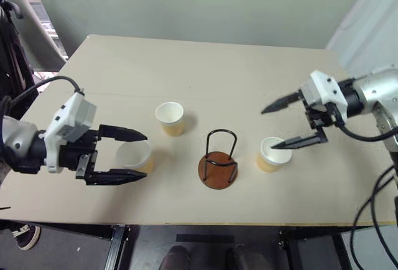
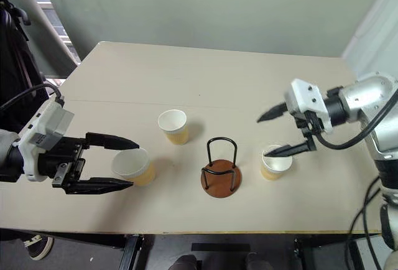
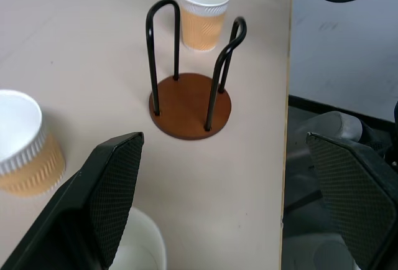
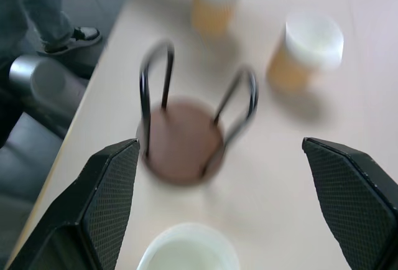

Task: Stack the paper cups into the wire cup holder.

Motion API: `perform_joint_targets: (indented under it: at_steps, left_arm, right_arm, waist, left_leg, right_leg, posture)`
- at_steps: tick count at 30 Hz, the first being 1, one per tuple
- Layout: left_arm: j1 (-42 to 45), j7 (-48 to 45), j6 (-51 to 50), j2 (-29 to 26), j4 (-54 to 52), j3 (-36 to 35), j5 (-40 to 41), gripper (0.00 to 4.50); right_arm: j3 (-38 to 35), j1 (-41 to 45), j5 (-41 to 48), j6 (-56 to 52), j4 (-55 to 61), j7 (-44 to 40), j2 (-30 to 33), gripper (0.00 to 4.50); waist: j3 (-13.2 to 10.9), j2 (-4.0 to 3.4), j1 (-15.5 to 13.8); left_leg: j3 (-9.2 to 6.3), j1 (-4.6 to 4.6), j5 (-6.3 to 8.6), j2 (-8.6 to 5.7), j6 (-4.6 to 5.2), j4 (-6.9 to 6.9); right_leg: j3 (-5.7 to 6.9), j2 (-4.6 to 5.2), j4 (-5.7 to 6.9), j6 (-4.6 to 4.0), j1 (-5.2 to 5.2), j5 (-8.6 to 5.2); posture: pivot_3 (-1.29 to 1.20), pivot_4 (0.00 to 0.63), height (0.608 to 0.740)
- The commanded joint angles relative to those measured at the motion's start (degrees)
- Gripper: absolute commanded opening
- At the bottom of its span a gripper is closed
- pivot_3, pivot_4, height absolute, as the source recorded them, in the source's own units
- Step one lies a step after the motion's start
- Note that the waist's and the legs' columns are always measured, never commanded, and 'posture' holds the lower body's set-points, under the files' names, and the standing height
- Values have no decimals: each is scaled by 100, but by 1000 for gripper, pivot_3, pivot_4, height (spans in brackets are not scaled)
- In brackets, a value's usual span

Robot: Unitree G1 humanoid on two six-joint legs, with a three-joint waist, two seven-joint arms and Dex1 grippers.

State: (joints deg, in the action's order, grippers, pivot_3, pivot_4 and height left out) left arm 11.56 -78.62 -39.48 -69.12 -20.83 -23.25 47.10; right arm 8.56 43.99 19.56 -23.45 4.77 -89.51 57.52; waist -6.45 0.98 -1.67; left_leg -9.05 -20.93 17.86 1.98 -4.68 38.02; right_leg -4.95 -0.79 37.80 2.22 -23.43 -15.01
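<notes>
The right gripper (image 1: 281, 122) hangs above the table (image 1: 261, 71) with its two black fingers spread wide and nothing between them. Its lower finger (image 1: 297, 141) crosses over the rim of the nearest paper cup (image 1: 269, 155), which stands upright on the table just beneath it; whether the finger touches the rim cannot be told. In the right wrist view that cup (image 4: 188, 248) shows low between the fingers, white inside, with the wire cup holder (image 4: 183, 127) beyond it.

The wire cup holder (image 1: 218, 160) stands just to the left of that cup, upright on its round reddish-brown disc, its dark wire loops rising with no cup inside them.

The left gripper (image 1: 138, 157) hangs well above the table with its jaws fully apart, above a second paper cup (image 1: 135, 156). The cup stands upright on the table below them, and the fingers do not appear to press on it. In the left wrist view the rim of that cup (image 3: 138, 245) shows beside the near finger (image 3: 106, 189).

The third paper cup (image 1: 170, 118) stands upright farther back on the table, apart from both grippers, between the left-hand cup and the holder.
</notes>
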Motion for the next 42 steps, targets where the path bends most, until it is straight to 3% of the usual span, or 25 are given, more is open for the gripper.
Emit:
perform_joint_targets:
  at_steps: [1, 5, 20, 24, 30, 33, 39, 42]
  left_arm:
    - [194, -39, 106, -24, -89, 38, 58, 4500]
    - [272, -41, 153, -68, -19, 85, -16, 4500]
    - [-168, 72, 55, -97, -123, -367, -30, 4500]
    - [-189, 112, 72, -77, -135, -377, -36, 4500]
    - [-216, 142, 95, -83, -126, -407, -49, 4500]
    - [-212, 123, 123, -110, -71, -426, -84, 4500]
    - [-181, 75, 185, -102, 41, -388, -198, 4500]
    - [-136, 78, 210, -89, 79, -322, -234, 4500]
  right_arm:
    - [-16, -478, -356, 227, 110, 201, 219, 4236]
    - [228, -680, -840, 359, -59, 629, 33, 4236]
    - [613, -931, -1027, 571, 169, 425, -184, 4236]
    - [917, -930, -1649, 1080, -155, 794, -373, 3340]
    - [916, -798, -1805, 1264, -262, 769, -419, 1082]
    - [667, -601, -1338, 1084, -57, 320, -271, 26]
    - [265, 216, 530, 344, 551, -299, 290, 26]
    - [321, 914, 982, 274, 453, -299, 280, 26]
  waist:
    - [-2, -2, -3]
    - [-4, -7, 101]
    - [-3, -4, 107]
    - [-3, -4, 109]
    - [-3, -5, 107]
    - [-3, -5, 109]
    - [-7, -11, 104]
    - [-6, -10, 107]
  left_leg:
    - [2, 1, 0, 0, 0, 0]
    - [19, 10, 0, 6, 0, 0]
    - [14, 6, 2, 8, 3, -1]
    - [12, 11, 2, 13, 4, 3]
    - [11, 10, 2, 19, 4, 2]
    - [12, 8, 2, 18, 4, 3]
    - [17, 1, 0, 6, 0, 1]
    - [17, 5, -1, 7, -2, 0]
  right_leg:
    - [0, 0, 1, 0, 0, 0]
    - [-6, -5, 11, 3, -3, 2]
    - [-4, -8, 3, 5, -2, 3]
    - [-4, -6, 7, 7, 1, 4]
    - [-3, -5, 8, 8, -1, 5]
    - [-4, -5, 6, 8, -2, 5]
    - [-6, -13, 2, 7, -4, 4]
    - [-7, -17, 2, 6, -2, 3]
  posture:
    - [0, 150, 740]
    - [0, 150, 740]
    - [0, 150, 740]
    - [0, 150, 740]
    - [0, 150, 740]
    - [0, 150, 740]
    - [0, 150, 740]
    - [0, 150, 740]
